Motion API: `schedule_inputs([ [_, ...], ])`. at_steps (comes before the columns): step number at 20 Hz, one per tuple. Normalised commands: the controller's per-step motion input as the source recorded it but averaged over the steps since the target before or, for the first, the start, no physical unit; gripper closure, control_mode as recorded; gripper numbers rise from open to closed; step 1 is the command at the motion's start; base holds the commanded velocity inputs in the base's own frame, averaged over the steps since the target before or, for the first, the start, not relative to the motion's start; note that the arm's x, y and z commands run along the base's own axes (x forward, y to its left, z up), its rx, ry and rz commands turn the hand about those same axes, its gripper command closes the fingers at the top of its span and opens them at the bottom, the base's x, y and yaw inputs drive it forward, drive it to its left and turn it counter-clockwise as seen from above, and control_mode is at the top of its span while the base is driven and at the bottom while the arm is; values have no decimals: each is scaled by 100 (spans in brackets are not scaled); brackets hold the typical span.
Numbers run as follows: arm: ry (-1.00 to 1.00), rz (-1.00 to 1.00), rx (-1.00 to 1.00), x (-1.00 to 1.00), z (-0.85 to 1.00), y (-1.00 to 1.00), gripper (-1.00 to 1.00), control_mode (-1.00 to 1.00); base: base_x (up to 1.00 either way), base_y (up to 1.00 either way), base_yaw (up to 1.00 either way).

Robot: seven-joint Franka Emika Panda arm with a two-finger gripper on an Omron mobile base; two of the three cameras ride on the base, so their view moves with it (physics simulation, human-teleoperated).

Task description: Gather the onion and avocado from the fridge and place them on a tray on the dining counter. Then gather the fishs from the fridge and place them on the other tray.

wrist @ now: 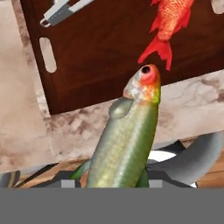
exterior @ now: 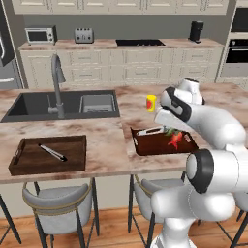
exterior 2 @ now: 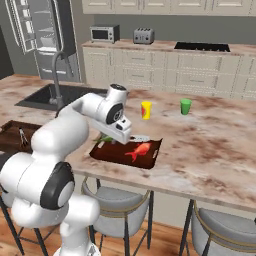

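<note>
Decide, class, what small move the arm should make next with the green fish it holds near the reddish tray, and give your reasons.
Probably ease the green fish forward over the reddish tray, then lower and release. The jaws are shut on it, and in the hand view it hangs over the counter edge, only its head past the tray rim. A red fish already lies inside, with bare wood beside it.

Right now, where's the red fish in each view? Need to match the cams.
Left base view: red fish lies in the reddish-brown tray, right of centre, just beside the arm.
Right base view: red fish lies in the tray, centre, below the yellow cup.
Hand view: red fish at top right, on the tray.
Shared landmark: the reddish-brown tray.
</note>
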Motion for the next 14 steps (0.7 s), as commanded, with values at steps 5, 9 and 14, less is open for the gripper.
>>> schedule_inputs([
  [5, 0, 3, 0, 62, -45, 0, 100, -100, 0, 0, 0],
  [9, 0, 2, 0, 58, -44, 0, 100, -100, 0, 0, 0],
  [14, 0, 2, 0, 52, -44, 0, 100, -100, 0, 0, 0],
])
